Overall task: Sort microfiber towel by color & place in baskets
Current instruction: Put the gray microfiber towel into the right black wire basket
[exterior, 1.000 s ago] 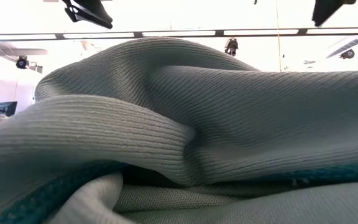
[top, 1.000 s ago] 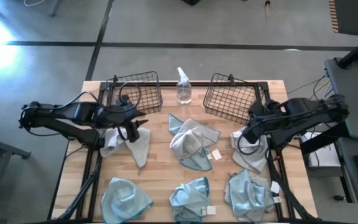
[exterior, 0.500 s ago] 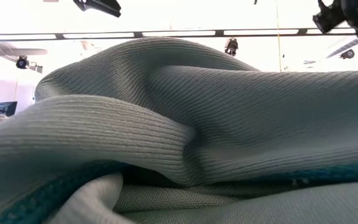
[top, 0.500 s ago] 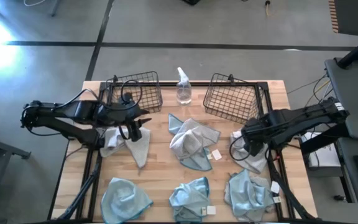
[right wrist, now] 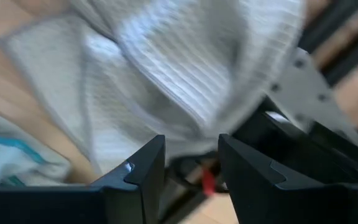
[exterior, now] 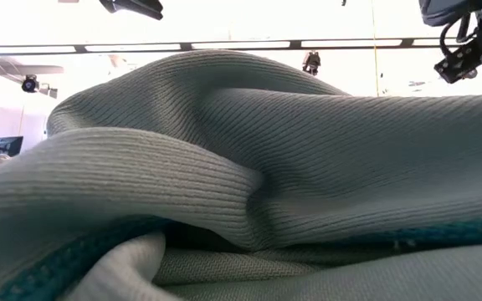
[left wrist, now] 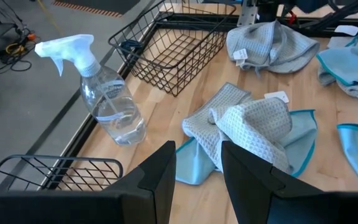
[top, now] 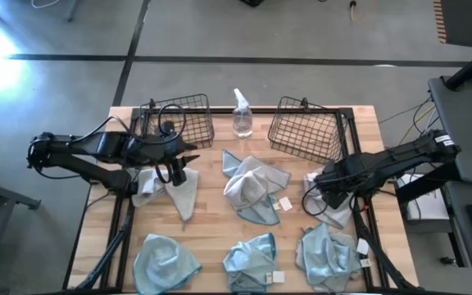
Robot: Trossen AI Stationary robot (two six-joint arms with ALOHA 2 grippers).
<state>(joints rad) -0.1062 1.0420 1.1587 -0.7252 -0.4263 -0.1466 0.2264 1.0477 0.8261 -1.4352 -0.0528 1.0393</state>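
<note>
Right gripper (top: 315,187), jaws apart and empty, poised over the grey towel (top: 332,206) at four o'clock; a single raised fold should be pinched, clear of the table frame (top: 359,215).

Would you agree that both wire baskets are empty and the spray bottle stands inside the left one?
Not quite. Both baskets are empty, but the spray bottle stands on the table between them, not inside the left one. The high view shows this.

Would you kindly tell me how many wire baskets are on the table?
2: one basket at the far edge left of the spray bottle, the other basket right of it.
</note>
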